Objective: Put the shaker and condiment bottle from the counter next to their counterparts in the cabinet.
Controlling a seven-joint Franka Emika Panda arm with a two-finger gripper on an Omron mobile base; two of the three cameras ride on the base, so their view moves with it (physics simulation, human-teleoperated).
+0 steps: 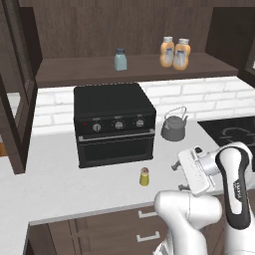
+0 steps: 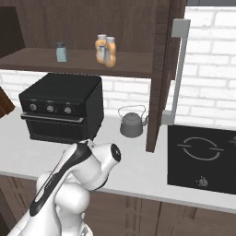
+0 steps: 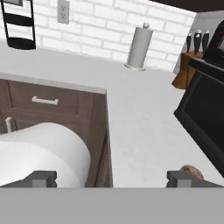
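The small yellow-green shaker (image 1: 144, 177) with its brownish cap stands on the white counter (image 1: 60, 184), in front of the black toaster oven. My gripper (image 1: 178, 177) hangs low just right of it, open, fingers pointing left. In the hand view the fingertips (image 3: 41, 178) are far apart with nothing between them, and the shaker's cap (image 3: 191, 171) peeks up beside the right tip. On the cabinet shelf (image 1: 89, 72) stand the pale blue-grey shaker (image 1: 120, 59) and two near-identical orange bottles (image 1: 168, 52) (image 1: 182, 54), touching side by side. I cannot tell which bottle came from the counter.
A black toaster oven (image 1: 113, 123) sits under the shelf, with a grey kettle (image 1: 174, 127) to its right. A black cooktop (image 2: 203, 156) lies further right. A paper towel roll (image 3: 139, 46) and knife block (image 3: 183, 74) stand along the brick wall. An open cabinet door (image 1: 15, 99) hangs at left.
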